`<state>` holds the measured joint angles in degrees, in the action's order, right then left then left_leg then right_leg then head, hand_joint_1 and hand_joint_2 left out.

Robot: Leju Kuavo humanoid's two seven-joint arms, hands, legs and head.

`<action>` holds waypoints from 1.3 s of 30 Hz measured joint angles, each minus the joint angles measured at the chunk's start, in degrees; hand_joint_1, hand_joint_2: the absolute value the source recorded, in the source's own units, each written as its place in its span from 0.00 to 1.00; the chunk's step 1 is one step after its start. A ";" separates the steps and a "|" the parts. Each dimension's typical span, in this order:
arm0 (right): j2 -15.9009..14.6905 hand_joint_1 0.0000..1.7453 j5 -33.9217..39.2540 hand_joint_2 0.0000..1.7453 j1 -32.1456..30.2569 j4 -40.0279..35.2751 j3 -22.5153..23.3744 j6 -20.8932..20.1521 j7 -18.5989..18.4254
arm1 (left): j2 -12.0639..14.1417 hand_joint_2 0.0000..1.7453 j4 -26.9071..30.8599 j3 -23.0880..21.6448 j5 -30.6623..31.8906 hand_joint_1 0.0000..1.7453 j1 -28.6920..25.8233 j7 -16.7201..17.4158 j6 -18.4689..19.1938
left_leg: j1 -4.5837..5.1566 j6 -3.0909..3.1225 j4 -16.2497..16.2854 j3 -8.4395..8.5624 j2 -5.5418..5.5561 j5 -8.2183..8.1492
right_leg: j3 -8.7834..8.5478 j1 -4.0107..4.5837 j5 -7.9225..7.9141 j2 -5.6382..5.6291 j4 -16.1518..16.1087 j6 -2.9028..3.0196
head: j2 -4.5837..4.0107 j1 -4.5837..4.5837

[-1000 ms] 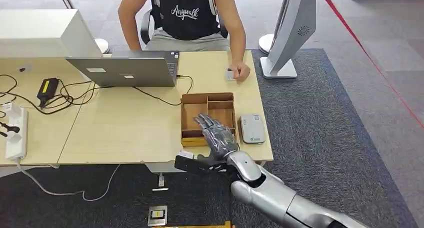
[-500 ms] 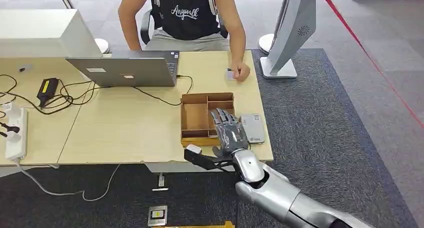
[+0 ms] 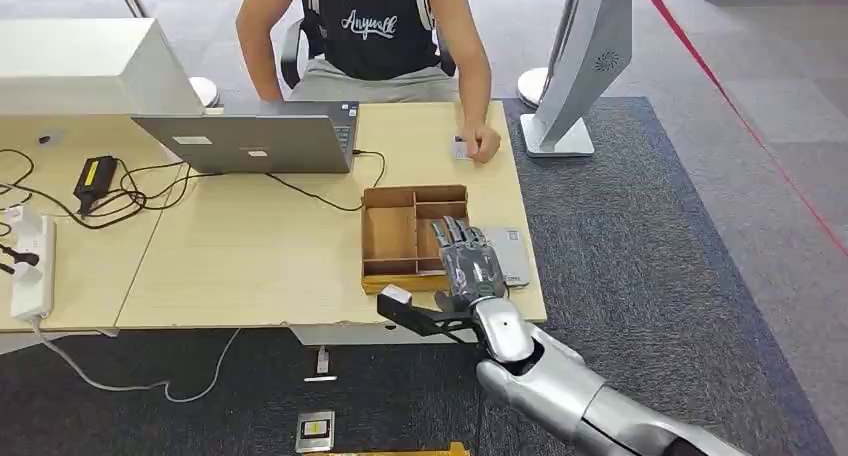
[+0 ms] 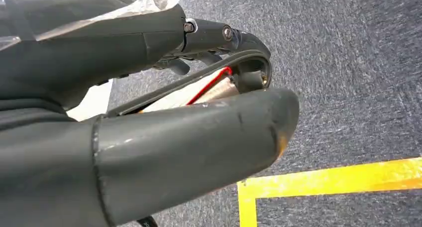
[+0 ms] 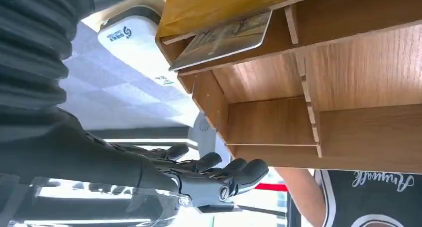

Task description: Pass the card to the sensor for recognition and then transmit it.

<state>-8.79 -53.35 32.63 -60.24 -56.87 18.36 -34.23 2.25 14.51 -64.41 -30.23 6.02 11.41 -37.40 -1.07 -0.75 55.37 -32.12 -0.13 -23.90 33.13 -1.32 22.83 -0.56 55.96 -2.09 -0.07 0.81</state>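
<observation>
Right hand [image 3: 468, 266]: above the near right part of the wooden tray [image 3: 392, 238] on the table [image 3: 250, 251], fingers [image 5: 219, 168] extended, slightly parted, holding nothing. Card [image 5: 222, 39]: lying in the tray's near right compartment, apart from those fingers. Sensor [image 3: 512, 254]: white reader just right of the tray, partly covered by the hand. Left hand [image 4: 149, 112]: over dark carpet; whether its fingers are open or closed cannot be told. Person [image 3: 380, 26]: seated at the table's far side, one hand resting on the table.
</observation>
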 joint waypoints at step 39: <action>2.64 0.00 2.45 1.00 -0.17 3.08 1.03 -0.02 3.30 | -0.13 0.00 0.00 -0.09 0.04 0.00 0.06 0.90 0.02 | 0.00 0.00 0.00 0.00 0.00 0.00 | 0.00 0.00 0.00 0.00 0.00 0.00 | -0.02 -0.02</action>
<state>-6.14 -50.90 32.46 -57.16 -55.84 18.34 -30.93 2.12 14.51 -64.50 -30.18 6.08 12.31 -37.38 -1.07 -0.75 55.37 -32.12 -0.13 -23.90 33.13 -1.32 22.83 -0.56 55.97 -2.09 -0.09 0.79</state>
